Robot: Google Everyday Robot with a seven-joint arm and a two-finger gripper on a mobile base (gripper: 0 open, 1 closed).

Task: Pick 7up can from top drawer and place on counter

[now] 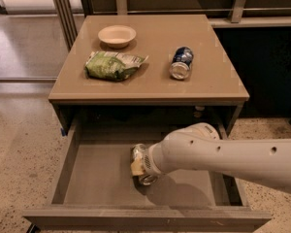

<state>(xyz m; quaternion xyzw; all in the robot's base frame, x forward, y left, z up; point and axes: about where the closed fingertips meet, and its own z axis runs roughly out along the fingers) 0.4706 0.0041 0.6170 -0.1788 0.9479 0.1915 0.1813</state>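
Observation:
The top drawer (pixel 94 178) is pulled open below the counter (pixel 150 79). My white arm reaches in from the right, and the gripper (pixel 139 165) is down in the middle of the drawer, close to its floor. A small silver-white, shiny thing (pixel 146 179) shows right at the gripper's end. It may be the 7up can, but the arm hides most of it and no green markings show. It is held.
On the counter lie a dark blue can (pixel 181 62) on its side, a green chip bag (pixel 112 65) and a beige bowl (pixel 117 35). Metal rails stand behind the counter. Speckled floor lies to the left and right.

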